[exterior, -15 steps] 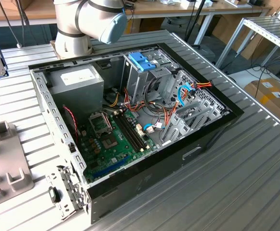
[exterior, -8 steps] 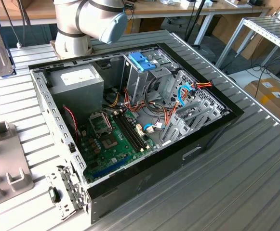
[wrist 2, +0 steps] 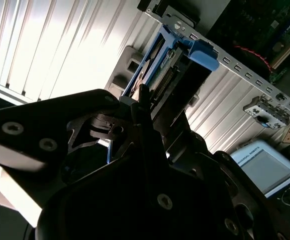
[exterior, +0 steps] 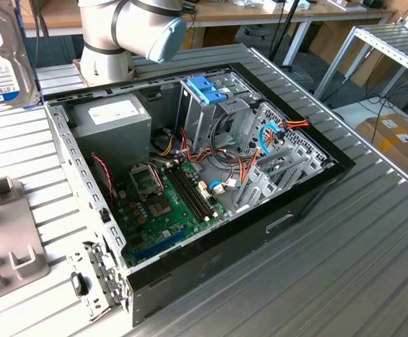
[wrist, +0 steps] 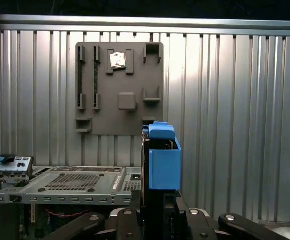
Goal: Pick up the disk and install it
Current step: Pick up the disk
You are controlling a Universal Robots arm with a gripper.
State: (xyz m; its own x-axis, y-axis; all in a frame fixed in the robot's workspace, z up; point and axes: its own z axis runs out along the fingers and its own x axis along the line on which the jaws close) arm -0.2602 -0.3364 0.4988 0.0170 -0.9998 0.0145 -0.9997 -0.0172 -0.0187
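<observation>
The disk [wrist: 162,160] stands edge-on in the first wrist view, a blue plastic rail along its side, rising from between the dark fingers of my gripper [wrist: 157,210]. In the second wrist view the disk [wrist 2: 170,70] with its blue rail sits clamped in the gripper [wrist 2: 152,107], which is shut on it. In the exterior view the disk [exterior: 0,56], silver with a pale label, hangs in the air at the far upper left, off to the exterior view's left of the open computer case [exterior: 309,189].
Inside the case stand a metal drive cage with a blue top [exterior: 207,91], a grey power supply [exterior: 112,116] and a green motherboard [exterior: 168,203] with cables. A grey fixture plate [exterior: 7,239] lies on the ribbed metal table [exterior: 372,267]. The arm's base [exterior: 130,28] stands behind the case.
</observation>
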